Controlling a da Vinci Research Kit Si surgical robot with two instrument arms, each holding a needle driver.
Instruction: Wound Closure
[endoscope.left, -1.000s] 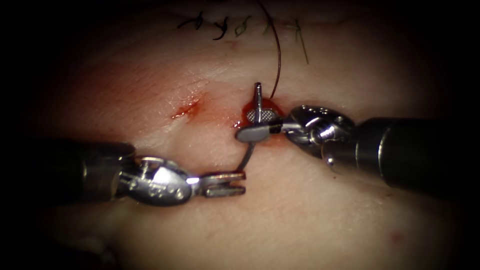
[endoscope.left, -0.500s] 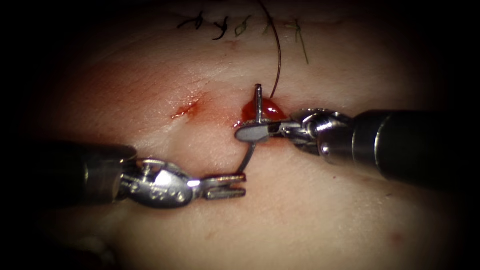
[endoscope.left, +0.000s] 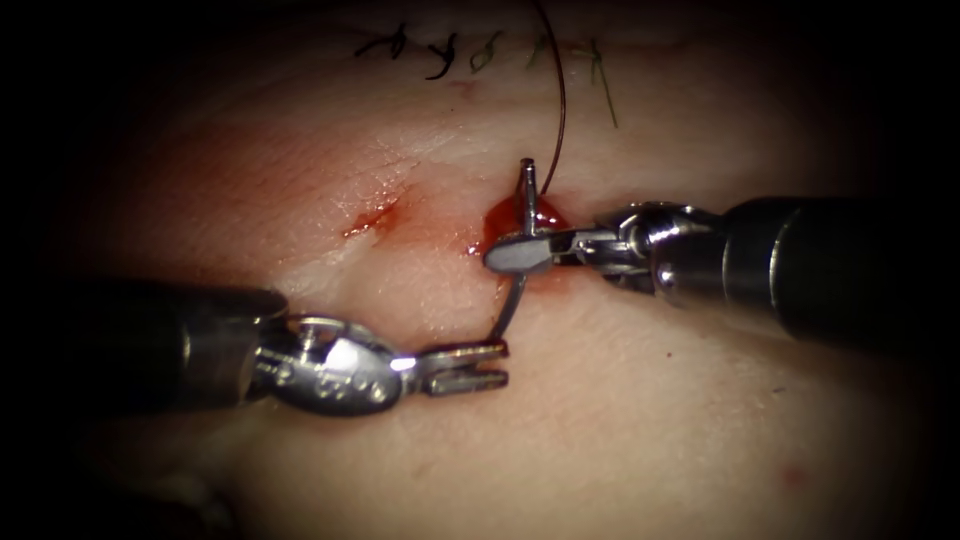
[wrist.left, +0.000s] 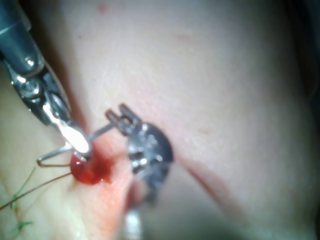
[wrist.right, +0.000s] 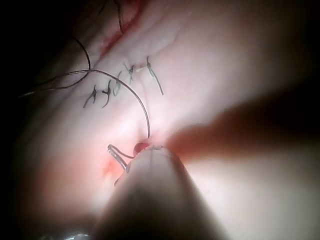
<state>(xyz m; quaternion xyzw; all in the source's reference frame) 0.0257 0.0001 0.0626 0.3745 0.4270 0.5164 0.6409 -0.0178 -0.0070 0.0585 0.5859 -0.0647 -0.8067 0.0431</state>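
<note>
Needle (endoscope.left: 519, 262): thin, stiff, slippery steel; best gripped mid-curve. Right hand (endoscope.left: 520, 252) clamped there; left hand (endoscope.left: 490, 365) holding the lower end. Far end trailing thread (endoscope.left: 560, 100) above soft tissue (endoscope.left: 650, 420).

needle (endoscope.left: 520, 250): curved steel, upright, mid-curve gripped | thread (endoscope.left: 560, 100): dark, trailing from needle's top end over tissue (endoscope.left: 620, 420)

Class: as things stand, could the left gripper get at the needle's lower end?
Yes. The left gripper already holds the needle's lower end, while the right gripper holds the needle higher, over the red fluid.
</note>
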